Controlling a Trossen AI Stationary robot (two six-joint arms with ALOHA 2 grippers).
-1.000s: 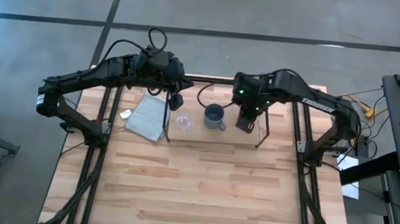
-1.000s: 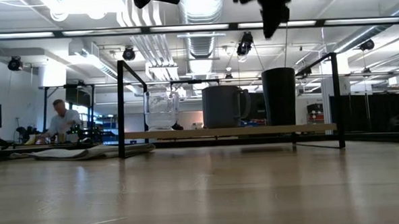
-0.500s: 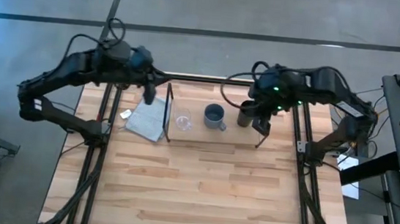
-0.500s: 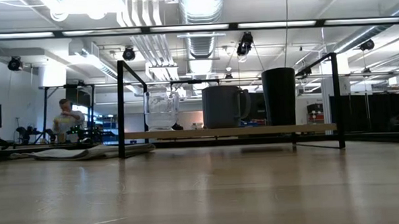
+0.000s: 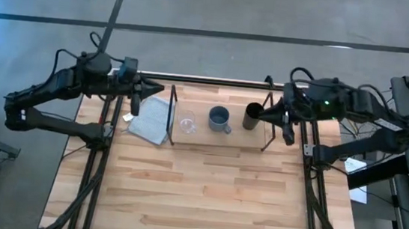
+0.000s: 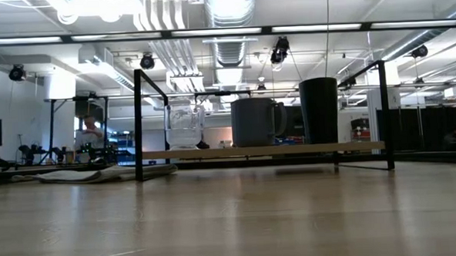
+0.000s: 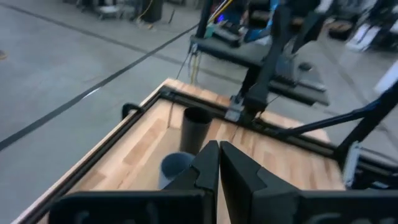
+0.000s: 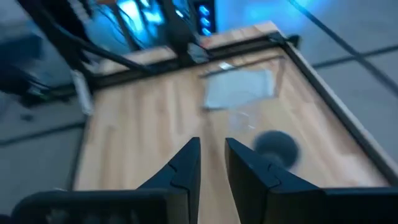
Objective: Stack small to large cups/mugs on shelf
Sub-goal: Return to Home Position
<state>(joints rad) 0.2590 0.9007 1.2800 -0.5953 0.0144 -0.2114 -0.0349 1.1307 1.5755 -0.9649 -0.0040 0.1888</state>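
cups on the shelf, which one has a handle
The blue-grey mug, in the middle of the row. The clear cup and the dark cup on either side have plain walls.

The desk (image 5: pixel 204 197) is a light wood-block top in a black frame, standing on a grey concrete floor (image 5: pixel 215 3). A grey folded cloth (image 5: pixel 150 120) lies flat near the desk's far left corner. A small white object (image 5: pixel 128 116) sits just beside the cloth, toward the desk's left edge. A dark line (image 5: pixel 272 39) crosses the floor beyond the desk's far edge. A white sheet (image 5: pixel 357 191) lies on the floor off the desk's right side. Far behind the desk a person (image 6: pixel 92 134) shows under silver ceiling ducts (image 6: pixel 230 4).
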